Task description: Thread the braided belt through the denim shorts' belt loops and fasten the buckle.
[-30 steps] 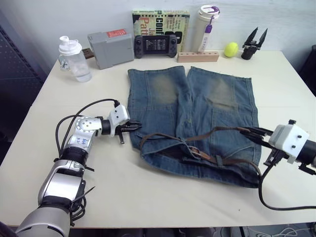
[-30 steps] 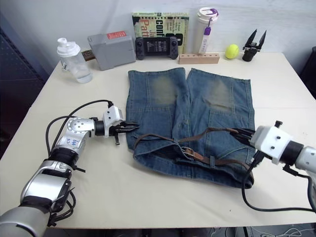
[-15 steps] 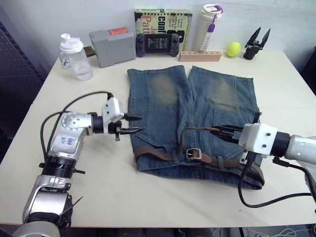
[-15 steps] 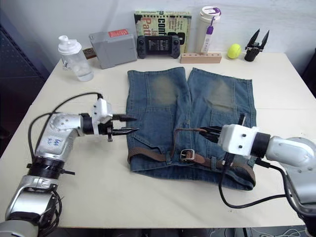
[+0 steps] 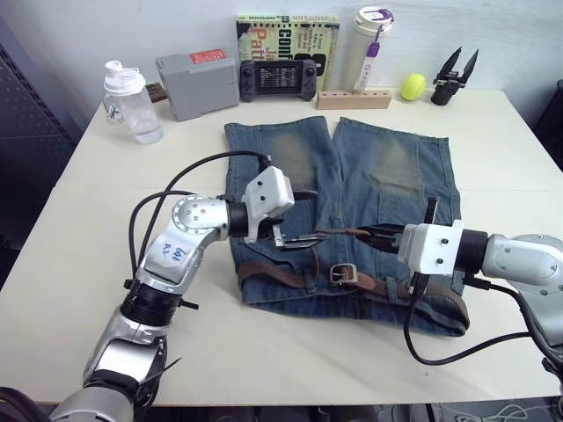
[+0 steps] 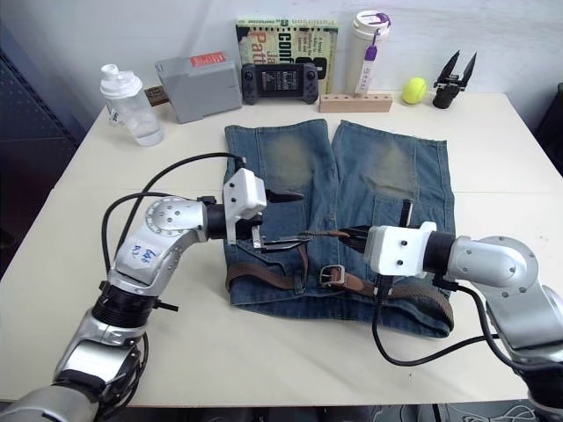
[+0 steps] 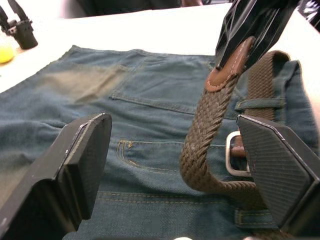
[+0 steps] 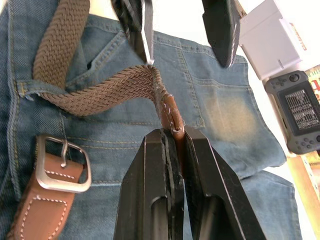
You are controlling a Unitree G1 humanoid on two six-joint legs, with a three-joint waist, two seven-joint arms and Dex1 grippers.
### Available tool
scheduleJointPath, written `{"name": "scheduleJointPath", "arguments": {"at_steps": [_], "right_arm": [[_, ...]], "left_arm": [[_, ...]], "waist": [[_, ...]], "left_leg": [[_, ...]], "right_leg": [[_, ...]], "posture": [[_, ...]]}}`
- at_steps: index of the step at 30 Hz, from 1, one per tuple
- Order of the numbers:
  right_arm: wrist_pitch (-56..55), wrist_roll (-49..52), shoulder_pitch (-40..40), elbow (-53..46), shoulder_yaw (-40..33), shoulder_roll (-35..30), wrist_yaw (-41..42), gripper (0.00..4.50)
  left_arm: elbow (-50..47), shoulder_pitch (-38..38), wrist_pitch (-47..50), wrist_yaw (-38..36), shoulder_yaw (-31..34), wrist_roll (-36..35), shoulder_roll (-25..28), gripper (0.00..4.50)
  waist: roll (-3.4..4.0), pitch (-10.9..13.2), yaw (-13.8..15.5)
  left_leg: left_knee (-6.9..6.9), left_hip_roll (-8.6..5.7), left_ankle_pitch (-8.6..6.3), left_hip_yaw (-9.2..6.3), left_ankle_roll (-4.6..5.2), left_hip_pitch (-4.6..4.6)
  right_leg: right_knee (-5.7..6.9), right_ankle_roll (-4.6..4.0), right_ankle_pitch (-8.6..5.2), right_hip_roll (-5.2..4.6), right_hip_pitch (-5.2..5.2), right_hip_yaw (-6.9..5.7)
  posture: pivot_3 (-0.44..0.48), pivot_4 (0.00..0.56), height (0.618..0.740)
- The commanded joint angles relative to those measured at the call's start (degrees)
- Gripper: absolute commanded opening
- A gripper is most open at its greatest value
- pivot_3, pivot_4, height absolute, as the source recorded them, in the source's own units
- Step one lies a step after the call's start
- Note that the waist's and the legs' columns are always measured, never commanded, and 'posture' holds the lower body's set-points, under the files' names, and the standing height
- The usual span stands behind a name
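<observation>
Our right gripper point(image 8: 172, 142) has its two black fingers pinched tight on the reddish-brown leather tip of the braided belt point(image 8: 100, 90), holding that end lifted above the denim shorts point(image 5: 387, 176). Our left gripper point(image 7: 175, 150) stands wide apart, one finger point(image 7: 85, 150) on each side of the raised strap without touching it, over the middle of the shorts just above the waistband. From the held tip the woven strap curves down and back to the waistband, where it runs through the belt loops point(image 7: 255, 104) along the near edge of the shorts. The buckle point(image 8: 62, 162) lies flat on the denim near the middle of the waistband, its prong across the frame, unfastened. The shorts lie spread on the table point(image 5: 106, 193), legs pointing away from us. Along the far edge stand a clear bottle point(image 5: 130, 101), a grey box point(image 5: 198, 82), a handheld game console point(image 5: 277, 79), a book point(image 5: 286, 31), a white tumbler point(image 5: 368, 40), a wooden block point(image 5: 354, 99), a yellow ball point(image 5: 412, 86) and a spare black gripper point(image 5: 453, 77).
</observation>
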Motion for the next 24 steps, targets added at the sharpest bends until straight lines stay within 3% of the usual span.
{"name": "scheduleJointPath", "arguments": {"at_steps": [1,4,7,16,24], "right_arm": [[-1.16,0.09,-0.62,-1.44,-0.71,0.45,-0.24,0.00],[-1.12,0.12,-0.30,-1.80,-0.98,0.50,-0.36,0.00],[-0.85,0.07,-0.28,-2.26,-0.65,0.85,-0.62,0.00],[-0.83,-0.50,-0.67,-2.27,-0.11,1.59,-0.71,0.00],[4.88,0.39,-0.49,-3.51,-0.53,1.76,-1.48,0.00]], "left_arm": [[-2.52,0.25,-0.21,0.90,-0.58,1.59,0.25,4.37],[-3.57,1.16,0.30,0.91,-1.54,2.33,0.29,4.37],[-3.15,1.17,0.63,2.00,-1.62,3.24,-0.20,3.69],[-3.88,1.86,2.68,3.14,-2.47,4.66,-0.58,0.05],[-6.05,3.04,4.60,6.17,-1.25,4.61,-1.27,0.05]], "waist": [[0.00,0.00,0.00],[0.00,0.00,0.02],[0.00,0.00,0.17],[0.00,0.00,0.08],[0.00,0.00,0.08]], "left_leg": [[0.00,0.00,0.00,0.00,0.00,0.00],[0.00,0.00,0.00,0.00,0.00,0.00],[0.02,0.00,0.00,-0.02,0.00,-0.02],[0.02,0.00,0.00,-0.01,0.00,-0.01],[0.01,0.00,0.00,-0.02,0.00,-0.02]], "right_leg": [[0.00,0.00,0.00,0.00,0.00,0.00],[0.00,0.00,0.00,0.00,0.00,0.00],[0.00,0.00,0.00,-0.01,0.00,-0.01],[-0.01,0.00,0.00,-0.01,0.00,-0.01],[0.00,0.00,0.00,-0.01,0.00,0.00]], "posture": [[0.000,0.150,0.731],[0.000,0.150,0.731],[0.000,0.150,0.731],[0.000,0.150,0.731],[0.000,0.150,0.731]]}}
